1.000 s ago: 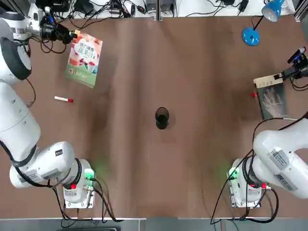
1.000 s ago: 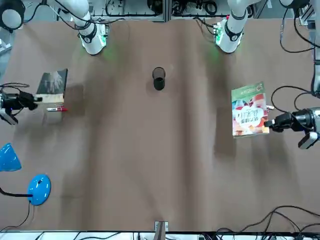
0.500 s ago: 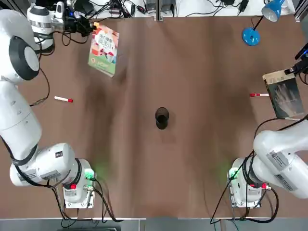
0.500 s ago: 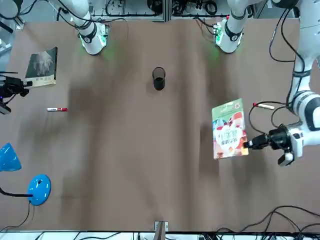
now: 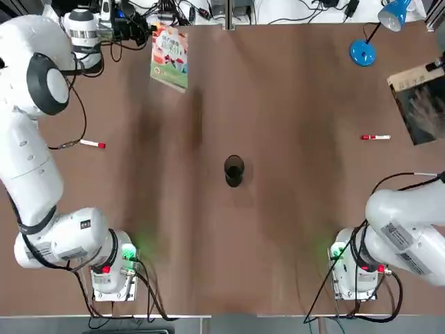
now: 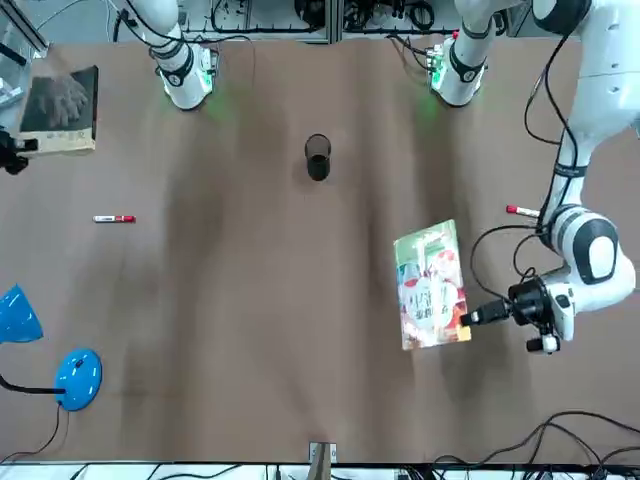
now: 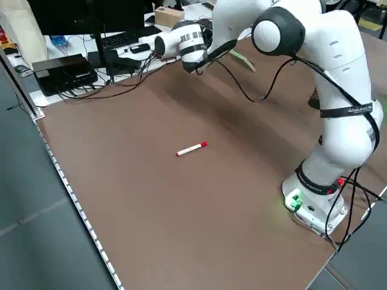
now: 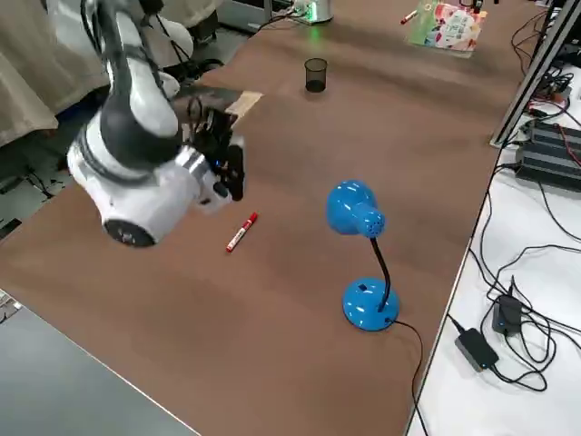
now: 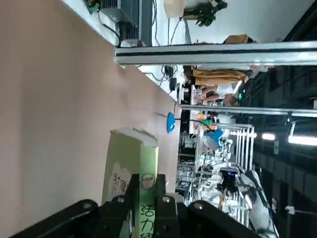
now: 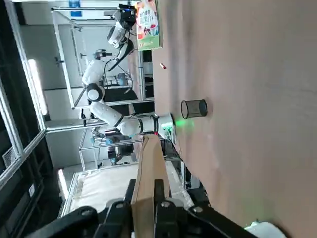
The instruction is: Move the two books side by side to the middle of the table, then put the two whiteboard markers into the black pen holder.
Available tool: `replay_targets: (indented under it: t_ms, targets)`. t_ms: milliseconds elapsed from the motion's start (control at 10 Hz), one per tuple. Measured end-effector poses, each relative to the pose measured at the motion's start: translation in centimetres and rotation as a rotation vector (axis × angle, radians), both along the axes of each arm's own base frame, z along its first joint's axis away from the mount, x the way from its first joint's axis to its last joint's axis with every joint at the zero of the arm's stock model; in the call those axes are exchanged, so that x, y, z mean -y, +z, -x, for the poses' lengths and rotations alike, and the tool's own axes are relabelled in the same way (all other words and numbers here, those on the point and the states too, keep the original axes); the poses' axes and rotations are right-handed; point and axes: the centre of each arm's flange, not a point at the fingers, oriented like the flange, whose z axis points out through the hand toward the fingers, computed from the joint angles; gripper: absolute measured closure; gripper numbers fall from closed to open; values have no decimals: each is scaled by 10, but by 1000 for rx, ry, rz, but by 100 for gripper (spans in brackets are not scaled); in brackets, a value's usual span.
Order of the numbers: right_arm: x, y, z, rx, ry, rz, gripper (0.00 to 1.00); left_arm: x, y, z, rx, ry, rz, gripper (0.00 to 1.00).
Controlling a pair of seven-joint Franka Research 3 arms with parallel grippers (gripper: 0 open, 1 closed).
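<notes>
Above the desk (image 5: 278, 229): both books are lifted clear of the brown top, one in each arm.
Left tool (image 6: 478, 315): clamped on the edge of the colourful book (image 6: 430, 286), which hangs above the far left part of the desk.
Right tool (image 10: 145, 204): closed on the edge of the dark grey book (image 6: 60, 105), held up at the right edge of the desk, near the blue lamp (image 5: 361, 51).
Step in hand: judged to be the first one, carrying the colourful book toward the middle and lifting the dark grey one.
Black pen holder (image 5: 233, 171): stands upright in the centre, empty as far as can be seen.
Markers: one lies on the left side (image 5: 92, 144), one on the right (image 5: 375, 137); both untouched.
Next move: probably bring both books inward and lay them flat, side by side, without knocking the holder that stands there.
</notes>
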Motion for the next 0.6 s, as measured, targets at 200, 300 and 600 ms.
replay_targets:
  t_ms: [200,300,600]
  targets:
    - [-35,53,-14,-26,-4,39,85,38,-11,-3,-8,-32,3,84]
    - [-58,68,-28,-36,0,40,85,59,-15,-2,-12,-61,4,84]
    - [-134,74,-82,-65,5,86,85,119,-31,6,-29,-134,-6,84]
